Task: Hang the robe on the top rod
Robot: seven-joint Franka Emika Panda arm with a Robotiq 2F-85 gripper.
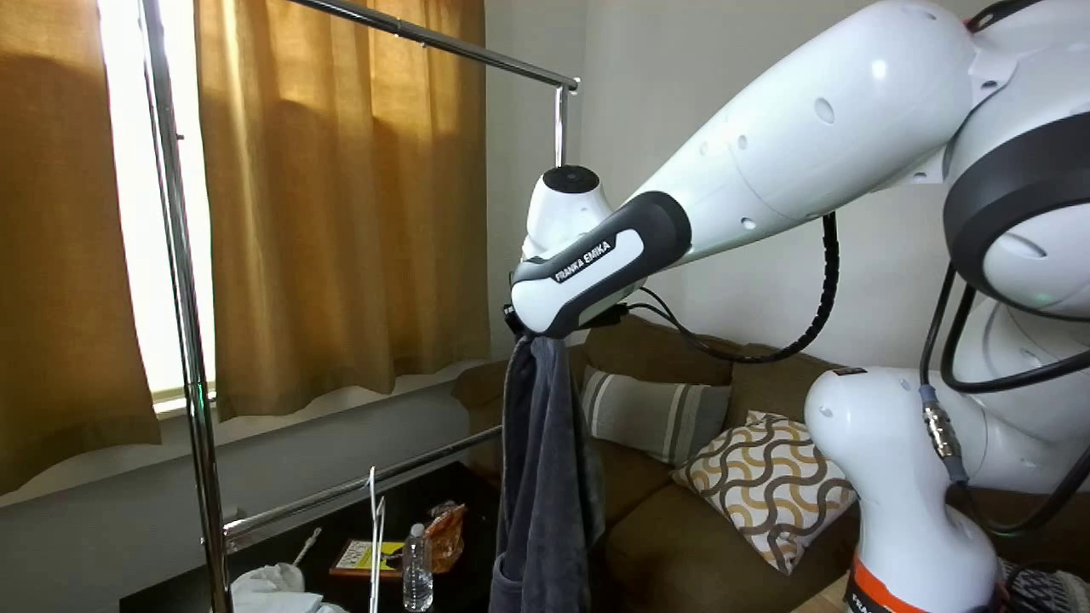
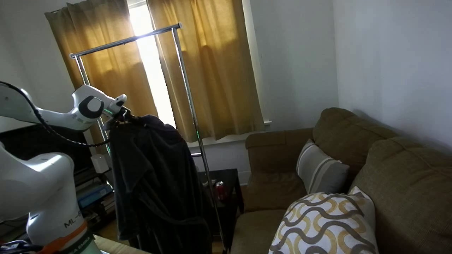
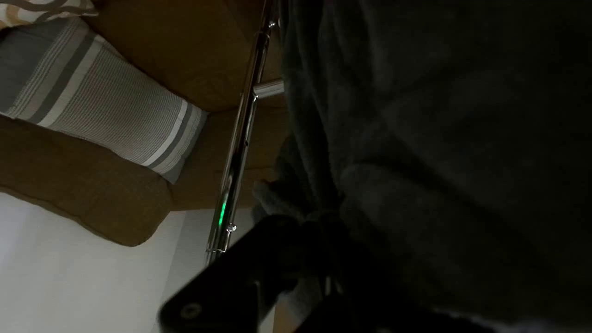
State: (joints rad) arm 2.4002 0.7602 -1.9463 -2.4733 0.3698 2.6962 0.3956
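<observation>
The robe point(image 1: 545, 477) is long, dark charcoal-grey fabric hanging from my gripper. In an exterior view its shoulders and folds point(image 2: 155, 169) spread below the gripper point(image 2: 132, 118). In the wrist view the robe point(image 3: 439, 115) fills the dark right side, and the gripper point(image 3: 317, 222) is closed on its bunched upper part. I cannot tell whether a hanger is inside. The top rod point(image 1: 460, 47) is the thin silver bar across the top of the rack. It also shows in an exterior view point(image 2: 123, 40). The gripper and robe are below the rod's height and apart from it.
The rack's vertical pole point(image 2: 190, 102) and lower bar point(image 1: 366, 485) stand close to the robe. Tan curtains point(image 1: 341, 213) hang behind the rack. A brown sofa point(image 2: 275, 151) with pillows stands beside it. A low dark table holds a bottle point(image 1: 417, 566) and a can point(image 2: 220, 190).
</observation>
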